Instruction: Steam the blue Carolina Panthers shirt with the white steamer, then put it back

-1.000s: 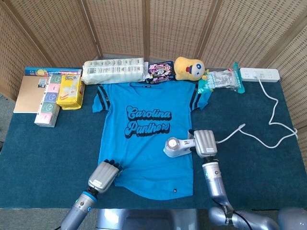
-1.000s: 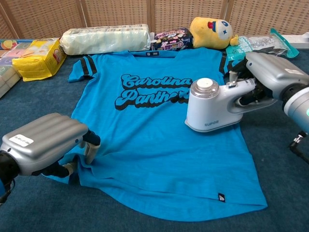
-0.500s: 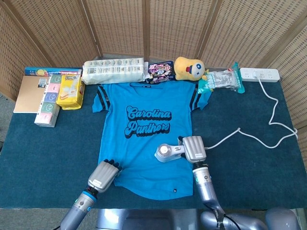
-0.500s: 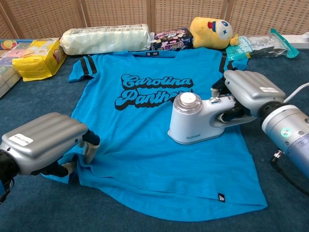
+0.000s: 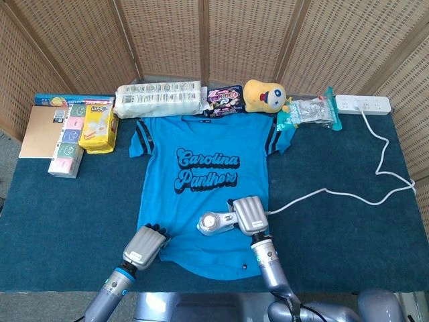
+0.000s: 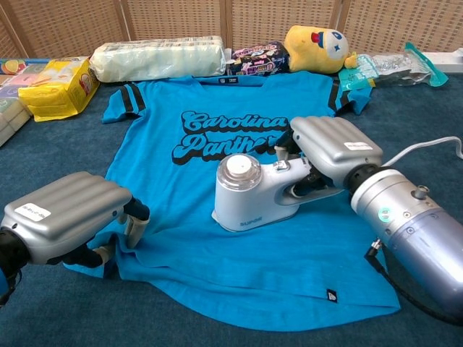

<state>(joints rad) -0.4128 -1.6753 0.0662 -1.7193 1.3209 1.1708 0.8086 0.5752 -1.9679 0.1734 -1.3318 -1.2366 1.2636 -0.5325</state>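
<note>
The blue Carolina Panthers shirt [image 5: 201, 181] [image 6: 210, 144] lies flat on the dark green table. My right hand [image 5: 247, 215] [image 6: 330, 142] grips the handle of the white steamer [image 5: 213, 223] [image 6: 249, 196], whose base sits on the shirt below the lettering. Its white cord [image 5: 335, 194] runs right to a power strip [image 5: 362, 103]. My left hand [image 5: 144, 247] [image 6: 69, 215] pinches the shirt's lower left hem, holding a fold of cloth between its fingers.
Along the back edge lie a long white package [image 5: 159, 98], a dark snack bag [image 5: 224, 98], a yellow plush toy [image 5: 265, 94] and a clear packet [image 5: 308, 111]. A yellow pack [image 5: 98, 127], boxes and a brown book [image 5: 41, 131] sit at the left.
My right hand has slid the steamer leftward and nearer across the shirt's lower half, dragging the cord along. The left hand has stayed on the hem.
</note>
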